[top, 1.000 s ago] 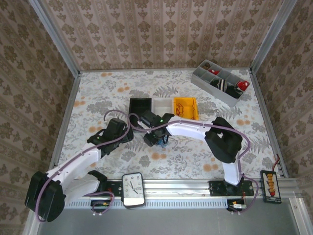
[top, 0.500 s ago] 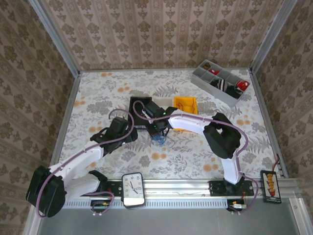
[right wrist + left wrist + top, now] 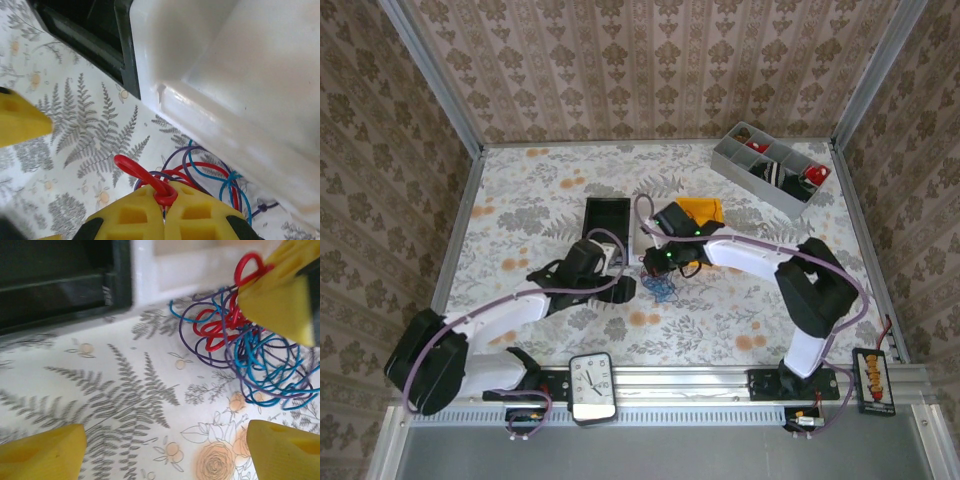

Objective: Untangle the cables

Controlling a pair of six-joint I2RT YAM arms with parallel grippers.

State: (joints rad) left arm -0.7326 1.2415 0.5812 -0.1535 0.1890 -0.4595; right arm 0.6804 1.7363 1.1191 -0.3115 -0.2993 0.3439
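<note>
My right gripper [image 3: 164, 200] is squeezed shut on a loop of the red cable [image 3: 132, 170]. The cables [image 3: 240, 350] lie tangled on the table [image 3: 125, 390], just beside the white bin [image 3: 225, 75]. My left gripper [image 3: 165, 452] is wide open near them.

Right gripper [image 3: 164, 199] jaws pinched on red cable [image 3: 143, 179] — white bin [image 3: 225, 75] beside.

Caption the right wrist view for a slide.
Right gripper shut on a red cable loop beside the white bin.
</note>
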